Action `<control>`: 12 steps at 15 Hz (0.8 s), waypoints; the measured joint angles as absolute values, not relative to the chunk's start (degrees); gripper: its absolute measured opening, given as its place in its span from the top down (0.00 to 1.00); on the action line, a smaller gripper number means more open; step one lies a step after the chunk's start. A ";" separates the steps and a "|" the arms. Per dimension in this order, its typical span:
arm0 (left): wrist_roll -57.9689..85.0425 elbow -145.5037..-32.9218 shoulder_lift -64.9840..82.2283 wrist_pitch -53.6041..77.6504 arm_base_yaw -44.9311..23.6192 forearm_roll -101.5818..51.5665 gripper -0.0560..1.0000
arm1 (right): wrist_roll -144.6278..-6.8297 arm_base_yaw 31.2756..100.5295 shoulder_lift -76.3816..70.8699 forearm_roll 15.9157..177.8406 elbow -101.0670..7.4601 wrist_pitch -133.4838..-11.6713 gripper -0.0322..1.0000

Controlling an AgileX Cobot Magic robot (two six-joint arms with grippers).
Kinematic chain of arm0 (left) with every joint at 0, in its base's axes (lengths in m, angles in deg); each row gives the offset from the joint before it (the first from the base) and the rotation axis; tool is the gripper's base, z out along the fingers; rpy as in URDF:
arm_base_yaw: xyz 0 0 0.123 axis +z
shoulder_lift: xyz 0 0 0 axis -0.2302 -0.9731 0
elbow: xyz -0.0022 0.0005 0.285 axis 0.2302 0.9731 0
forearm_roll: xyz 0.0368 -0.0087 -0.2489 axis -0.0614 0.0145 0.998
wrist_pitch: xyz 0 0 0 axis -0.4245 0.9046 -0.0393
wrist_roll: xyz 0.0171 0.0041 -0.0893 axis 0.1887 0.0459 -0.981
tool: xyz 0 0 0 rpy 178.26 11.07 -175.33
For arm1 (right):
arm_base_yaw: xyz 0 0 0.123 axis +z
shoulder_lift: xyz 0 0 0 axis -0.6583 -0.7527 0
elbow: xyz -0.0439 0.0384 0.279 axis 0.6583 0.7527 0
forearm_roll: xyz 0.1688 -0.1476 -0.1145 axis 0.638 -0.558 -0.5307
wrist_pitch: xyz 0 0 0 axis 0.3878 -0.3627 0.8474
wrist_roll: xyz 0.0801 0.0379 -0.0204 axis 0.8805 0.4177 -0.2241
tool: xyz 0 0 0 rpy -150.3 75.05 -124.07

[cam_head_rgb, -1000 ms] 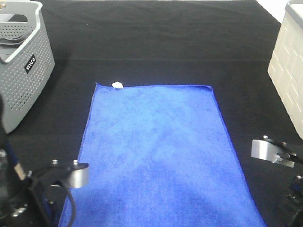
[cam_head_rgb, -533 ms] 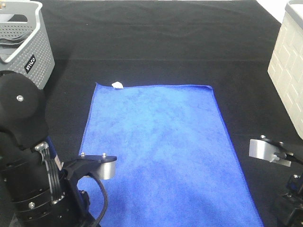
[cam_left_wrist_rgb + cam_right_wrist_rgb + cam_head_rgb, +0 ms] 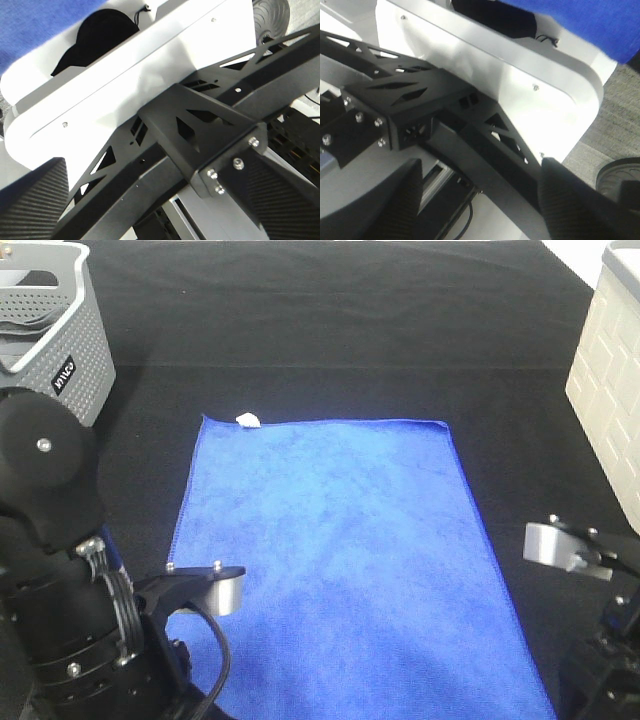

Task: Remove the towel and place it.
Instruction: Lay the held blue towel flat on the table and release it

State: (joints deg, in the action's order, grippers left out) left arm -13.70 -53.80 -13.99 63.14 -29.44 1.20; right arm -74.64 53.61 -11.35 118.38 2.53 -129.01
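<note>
Fingers of the left gripper and the right gripper stand spread wide, gripping nothing. The towel lies flat on the black table, its near end reaching the front edge, well apart from the grey basket. This looks like the opening step before a grasp; next, the 2 grippers need to reach toward the cloth.

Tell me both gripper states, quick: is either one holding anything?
Left gripper: open, holding nothing.
Right gripper: open, holding nothing.
</note>
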 joint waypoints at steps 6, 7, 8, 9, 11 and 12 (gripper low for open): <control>-12.56 -64.86 -14.05 67.27 -27.09 -5.10 0.09 | -63.87 53.61 -11.58 112.93 -8.47 -119.33 0.36; -11.76 -66.92 -14.05 68.64 -24.57 -6.36 0.09 | -63.01 53.55 -11.58 111.21 -11.22 -117.84 0.36; -10.72 -68.64 -14.05 69.45 -21.70 -7.51 0.09 | -62.09 53.55 -11.75 109.44 -13.97 -116.47 0.36; -9.23 -70.93 -14.11 69.45 -17.98 -8.43 0.09 | -61.12 53.55 -12.44 107.49 -17.69 -115.49 0.36; -5.97 -76.72 -15.02 69.33 -10.58 -9.00 0.09 | -59.11 53.55 -15.93 104.34 -26.75 -116.47 0.35; -5.05 -79.76 -16.05 68.99 -7.72 -9.97 0.09 | -57.91 53.55 -18.51 102.91 -31.33 -117.96 0.33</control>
